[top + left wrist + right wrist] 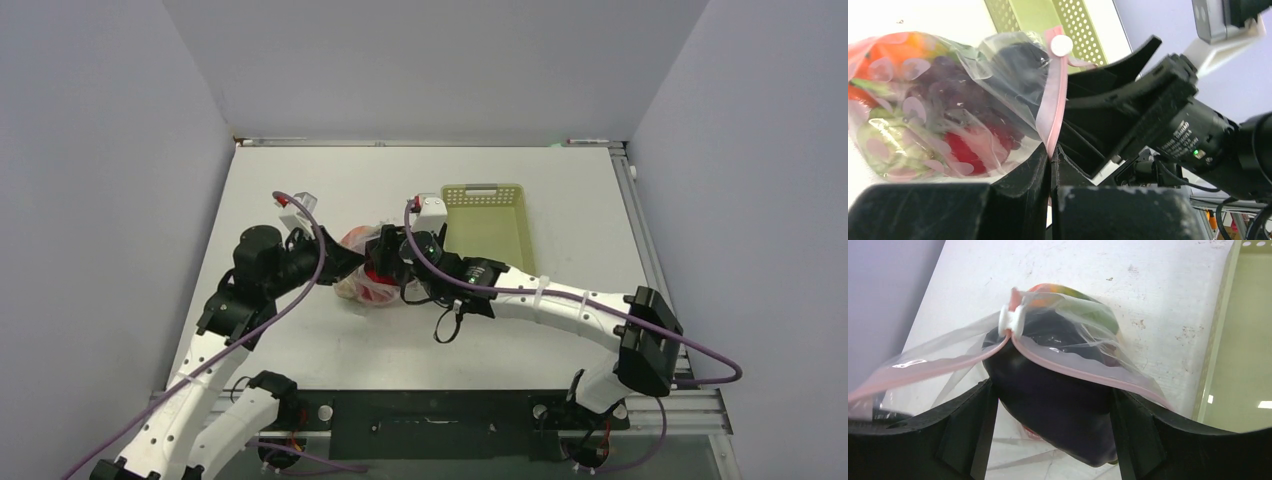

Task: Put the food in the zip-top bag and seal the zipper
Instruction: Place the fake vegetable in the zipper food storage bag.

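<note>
- l gripper: fingers together, pinching zipper strip.
- r gripper: 2 fingers wide, clamped on eggplant, partly in bag mouth.
- zip-top bag: on table nr green basket; other food inside.

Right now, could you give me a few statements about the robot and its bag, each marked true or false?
1. The left gripper pinches the pink zipper. True.
2. The bag is empty. False: food fills it.
3. The zipper is fully closed. False: past the white slider it gapes around the eggplant.
4. The right gripper has a finger on either side of the eggplant. True.
5. The basket is red. False: pale green.
</note>
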You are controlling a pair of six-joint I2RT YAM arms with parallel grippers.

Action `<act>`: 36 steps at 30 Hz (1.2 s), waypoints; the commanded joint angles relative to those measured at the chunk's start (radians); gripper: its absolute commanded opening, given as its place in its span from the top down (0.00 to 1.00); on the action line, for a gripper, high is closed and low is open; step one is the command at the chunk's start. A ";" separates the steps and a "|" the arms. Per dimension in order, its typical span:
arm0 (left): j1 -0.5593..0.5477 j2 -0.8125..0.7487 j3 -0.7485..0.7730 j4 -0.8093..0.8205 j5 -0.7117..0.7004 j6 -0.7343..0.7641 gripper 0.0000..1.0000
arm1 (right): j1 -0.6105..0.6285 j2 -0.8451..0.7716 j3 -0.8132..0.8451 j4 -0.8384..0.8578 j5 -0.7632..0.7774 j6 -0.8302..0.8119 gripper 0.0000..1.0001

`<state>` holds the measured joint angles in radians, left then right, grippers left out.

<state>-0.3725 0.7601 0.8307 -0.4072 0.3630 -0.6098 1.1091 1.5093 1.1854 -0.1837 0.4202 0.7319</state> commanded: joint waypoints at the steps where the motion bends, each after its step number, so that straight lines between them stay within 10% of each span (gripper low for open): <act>1: -0.012 -0.005 0.014 0.075 0.065 0.000 1.00 | -0.046 0.057 0.067 -0.030 0.014 -0.009 0.74; 20: -0.014 0.038 0.042 0.055 -0.008 0.017 1.00 | -0.062 0.043 0.166 -0.114 -0.053 -0.111 0.10; 36: -0.014 0.063 0.117 0.006 -0.014 0.050 1.00 | -0.030 -0.117 0.181 -0.173 -0.087 -0.192 0.00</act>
<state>-0.3836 0.8291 0.8822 -0.4168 0.3523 -0.5835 1.0698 1.4937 1.3205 -0.3561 0.3363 0.5808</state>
